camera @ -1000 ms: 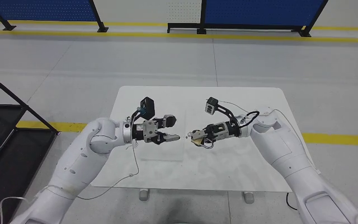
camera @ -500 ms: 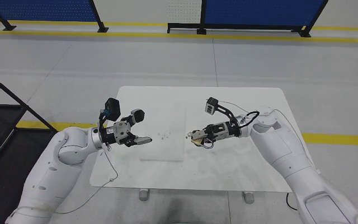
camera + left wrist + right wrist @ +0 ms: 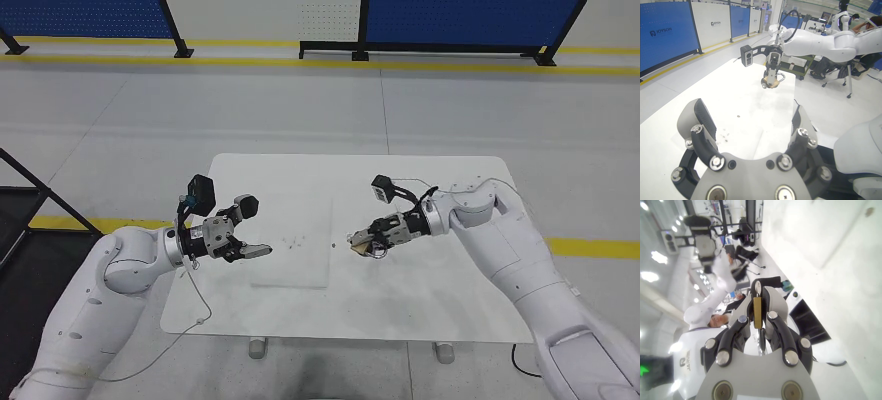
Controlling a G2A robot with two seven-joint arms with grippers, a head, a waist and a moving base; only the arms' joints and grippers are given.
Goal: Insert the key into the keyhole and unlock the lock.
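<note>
The white table (image 3: 420, 290) is a smooth, matt slab with rounded corners and a few dark specks near its middle. Behind it stand blue perforated panels (image 3: 664, 32) with dark lettering.

Both arms are glossy white shells, bent at the elbow and coming in from opposite sides, wrists level, so that the grippers face each other across the table's middle, well apart. The left gripper (image 3: 256, 229) hangs above the table's left part with its fingers spread wide and nothing between the ribbed black pads (image 3: 705, 119).

The right gripper (image 3: 759, 298) is clamped on the lock (image 3: 757, 313) — a flat brass block, held clear of the tabletop, with a silvery curved shackle (image 3: 781, 76). The key (image 3: 758, 287) sits at the lock's far end — only its round, holed metal head shows.
</note>
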